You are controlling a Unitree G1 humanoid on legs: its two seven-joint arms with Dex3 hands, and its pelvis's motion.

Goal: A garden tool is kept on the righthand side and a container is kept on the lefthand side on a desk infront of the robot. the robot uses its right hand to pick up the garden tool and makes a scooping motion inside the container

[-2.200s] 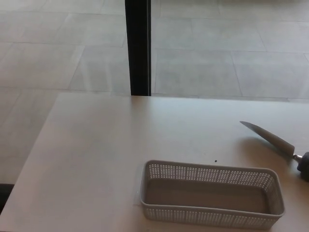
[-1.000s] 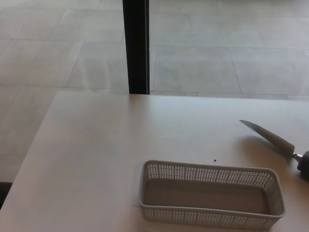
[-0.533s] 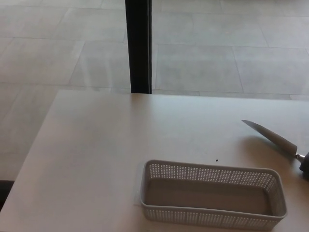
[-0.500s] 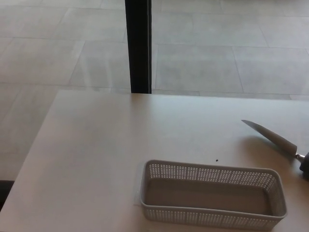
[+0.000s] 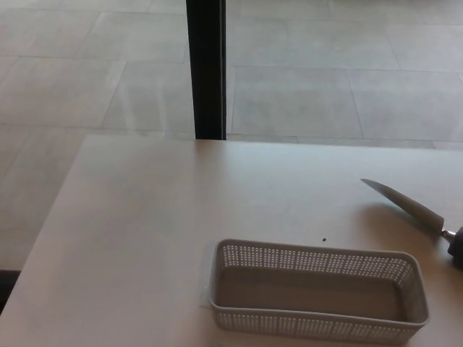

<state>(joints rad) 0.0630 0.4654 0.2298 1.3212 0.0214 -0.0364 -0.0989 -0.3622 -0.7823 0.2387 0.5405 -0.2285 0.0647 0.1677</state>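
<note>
A grey perforated plastic basket (image 5: 316, 261) sits near the front edge of the white desk (image 5: 159, 217), right of centre; it is empty. To its right, a garden tool (image 5: 410, 209) with a narrow silver blade lies flat on the desk, its tip pointing to the far left. Its dark handle (image 5: 456, 247) is cut off by the right edge of the picture. Neither of my hands shows in the head view.
A black vertical post (image 5: 206, 69) rises behind the desk's far edge. Grey floor tiles (image 5: 325, 79) lie beyond the desk. A tiny dark speck (image 5: 324, 240) sits on the desk just behind the basket. A dark shape (image 5: 6, 285) shows at the lower left.
Only the camera has shifted slightly; the basket and the tool lie where they were.
</note>
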